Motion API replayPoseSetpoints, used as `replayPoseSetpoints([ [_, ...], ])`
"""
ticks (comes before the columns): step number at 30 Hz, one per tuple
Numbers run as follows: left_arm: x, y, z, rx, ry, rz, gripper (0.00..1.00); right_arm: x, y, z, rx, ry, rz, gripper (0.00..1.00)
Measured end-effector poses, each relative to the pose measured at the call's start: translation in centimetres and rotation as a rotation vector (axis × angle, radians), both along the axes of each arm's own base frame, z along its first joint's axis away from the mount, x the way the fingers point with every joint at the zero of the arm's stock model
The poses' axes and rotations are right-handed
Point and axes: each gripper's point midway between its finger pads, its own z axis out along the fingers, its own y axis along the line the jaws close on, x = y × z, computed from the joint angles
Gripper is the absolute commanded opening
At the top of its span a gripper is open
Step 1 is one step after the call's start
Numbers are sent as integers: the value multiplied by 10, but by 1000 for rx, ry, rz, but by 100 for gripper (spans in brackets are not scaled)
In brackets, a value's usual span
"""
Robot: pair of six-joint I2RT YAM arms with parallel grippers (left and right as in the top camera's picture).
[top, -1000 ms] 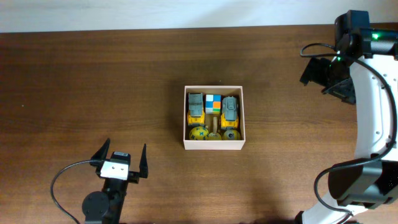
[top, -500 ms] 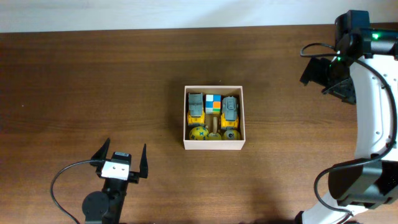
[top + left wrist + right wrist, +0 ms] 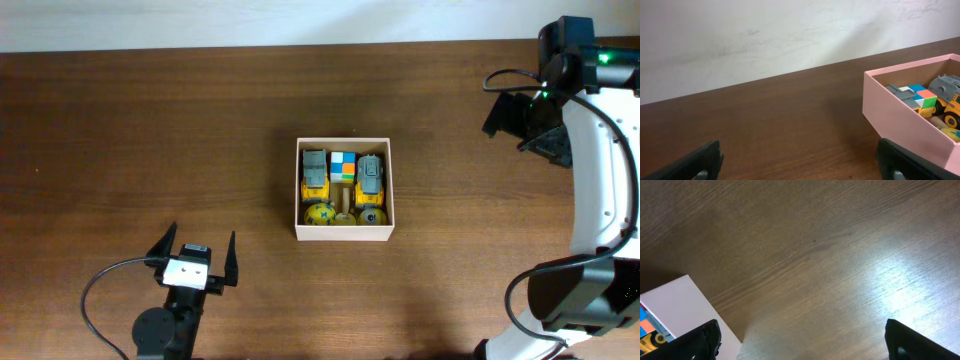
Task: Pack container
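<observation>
The container, a square whitish-pink cardboard box, sits at the table's middle. It holds two yellow-and-grey toy trucks, a multicoloured cube and two yellow balls. It also shows in the left wrist view and in the right wrist view. My left gripper is open and empty, near the front edge, to the left of the container. My right gripper is open and empty, at the far right, well away from the container.
A white wall runs behind the brown wooden table. Black cables trail from both arms. The right arm's white links stand along the right edge.
</observation>
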Motion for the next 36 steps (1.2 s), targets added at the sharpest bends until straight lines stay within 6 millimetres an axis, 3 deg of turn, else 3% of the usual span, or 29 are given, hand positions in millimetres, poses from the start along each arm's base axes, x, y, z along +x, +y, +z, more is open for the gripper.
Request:
replayPoseSetpoints([
  [5, 0, 0, 0, 0, 0, 0, 99, 0, 5, 4, -2, -13, 15, 99],
  [8, 0, 0, 0, 0, 0, 0, 99, -4, 20, 23, -8, -70, 54, 99],
  [12, 0, 0, 0, 0, -1, 0, 99, -25, 51, 73, -13, -222, 139, 99],
  [17, 0, 0, 0, 0, -1, 0, 99, -70, 83, 137, -2, -435, 247, 99],
  [21, 0, 0, 0, 0, -1, 0, 99, -103, 84, 173, -3, -585, 264, 99],
  [25, 0, 0, 0, 0, -1, 0, 99, -114, 75, 200, -72, -800, 280, 99],
  [27, 0, 0, 0, 0, -2, 0, 99, -113, 73, 203, -123, -907, 320, 99],
  [30, 0, 0, 0, 3, -2, 0, 99, -116, 71, 189, -206, -1013, 387, 99],
  [32, 0, 0, 0, 3, -2, 0, 99, -119, 70, 172, -258, -1061, 424, 99],
  [33, 0, 0, 0, 3, -2, 0, 99, -121, 69, 151, -288, -1072, 446, 99],
  [35, 0, 0, 0, 3, -3, 0, 99, -118, 66, 142, -328, -1155, 438, 99],
  [36, 0, 0, 0, 3, -2, 0, 99, -118, 63, 127, -347, -1174, 432, 99],
])
